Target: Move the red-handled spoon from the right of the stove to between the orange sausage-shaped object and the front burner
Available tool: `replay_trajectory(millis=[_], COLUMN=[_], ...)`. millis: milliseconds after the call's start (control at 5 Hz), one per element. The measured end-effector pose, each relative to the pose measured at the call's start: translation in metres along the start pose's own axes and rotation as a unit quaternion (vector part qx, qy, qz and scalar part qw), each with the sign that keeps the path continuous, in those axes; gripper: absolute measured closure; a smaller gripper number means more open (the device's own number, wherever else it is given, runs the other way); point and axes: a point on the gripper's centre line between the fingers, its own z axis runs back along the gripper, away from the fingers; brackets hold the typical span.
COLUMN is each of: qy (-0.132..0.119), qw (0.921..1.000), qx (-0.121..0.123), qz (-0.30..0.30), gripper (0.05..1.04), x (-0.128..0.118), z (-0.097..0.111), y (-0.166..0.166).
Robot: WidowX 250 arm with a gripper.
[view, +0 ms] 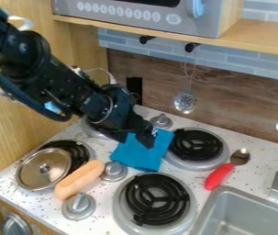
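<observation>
Cloth: bright blue and roughly square, with a soft, creased look; it lies just behind the front burner (156, 199) nearest the sink.
Arm: I have it slanting down from the upper left, gripper (142, 137) low over the cloth (142, 153), beyond that burner.
Jaws: I can't tell whether they are parted or clamped on fabric.
Sausage: smooth, tan, rounded, left of that burner, beside a round metal lid (43, 168).
Spoon: shiny bowl, ridged red handle (219, 176), right of that burner.
</observation>
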Motion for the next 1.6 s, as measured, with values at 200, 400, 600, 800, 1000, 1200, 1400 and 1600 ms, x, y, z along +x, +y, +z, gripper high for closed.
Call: replay_trajectory(millis=[200, 400, 600, 800, 1000, 1200, 1400, 1600], qy=[-0.001, 0.005, 0.018, 0.024, 0.031, 0.035, 0.041, 0.062], qw=[0.9998, 0.9991, 0.9984, 0.9975, 0.9961, 0.9953, 0.9951, 0.994], qx=[-0.013, -0.006, -0.008, -0.019, -0.029, -0.037, -0.042, -0.045], qz=[-0.012, -0.043, -0.053, -0.063, -0.078, -0.082, -0.079, -0.079], gripper=[0.077, 0.077, 0.077, 0.077, 0.077, 0.077, 0.077, 0.077], x=[0.011, 0.017, 0.016, 0.016, 0.015, 0.013, 0.011, 0.005], z=[-0.022, -0.044, -0.058, -0.068, -0.076, -0.083, -0.096, -0.113], y=[-0.009, -0.022, -0.028, -0.04, -0.058, -0.071, -0.079, -0.081])
